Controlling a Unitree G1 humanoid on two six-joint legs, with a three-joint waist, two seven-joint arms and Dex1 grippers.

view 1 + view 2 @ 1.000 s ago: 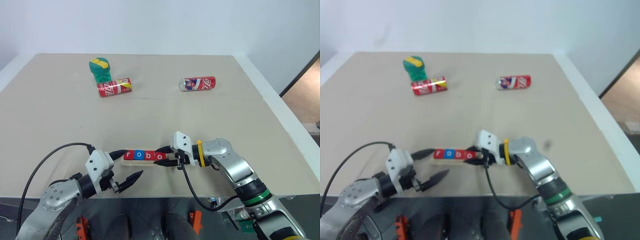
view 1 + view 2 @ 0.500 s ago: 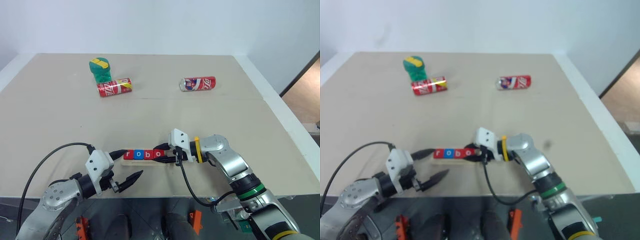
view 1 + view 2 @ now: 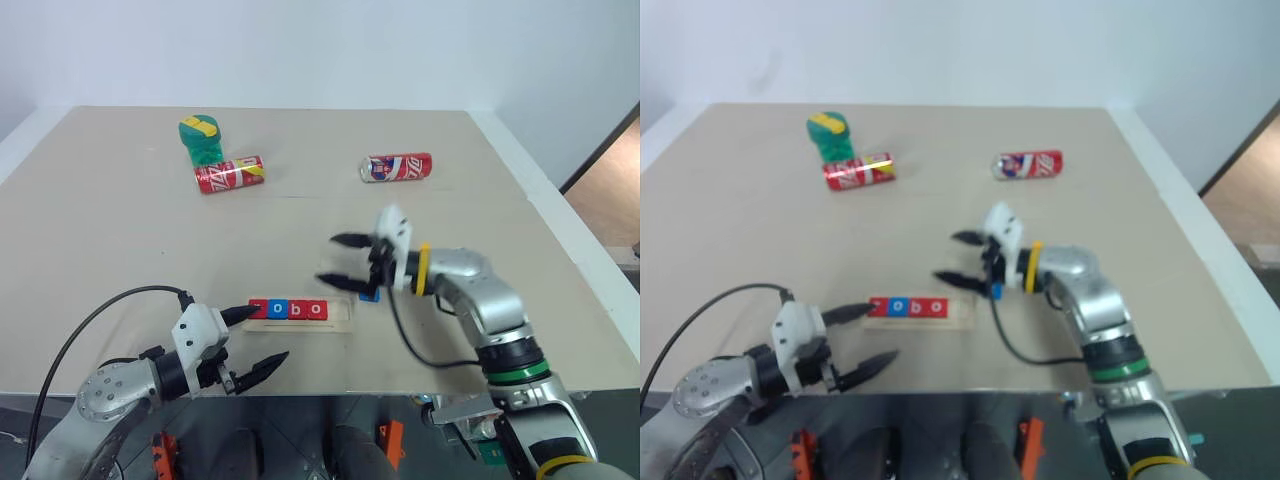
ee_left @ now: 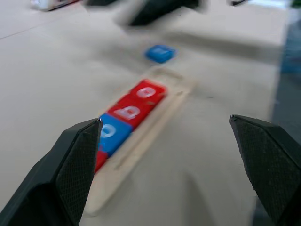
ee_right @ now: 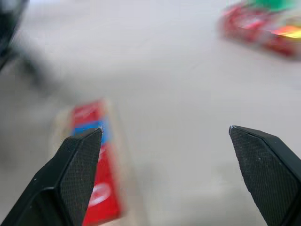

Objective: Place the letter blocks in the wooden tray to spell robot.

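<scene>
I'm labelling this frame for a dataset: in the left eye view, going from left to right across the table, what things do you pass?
Green bottle → red can beside it → wooden tray with four letter blocks → loose blue block → second red can.

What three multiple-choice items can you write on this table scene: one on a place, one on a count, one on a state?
1. Where is the loose blue tile?
A. on the table, off the right end of the wooden tray
B. on top of a soda can
C. in the left pincer

2. How many tiles lie in the wooden tray?
A. two
B. four
C. five

3. What is the state of the right pincer?
A. shut on a tile
B. open and empty
C. shut and empty

Answers: 1 A, it lies on the tabletop beside the tray; 2 B, four lie in the groove; 3 B, its fingers stand apart in the air.
</scene>
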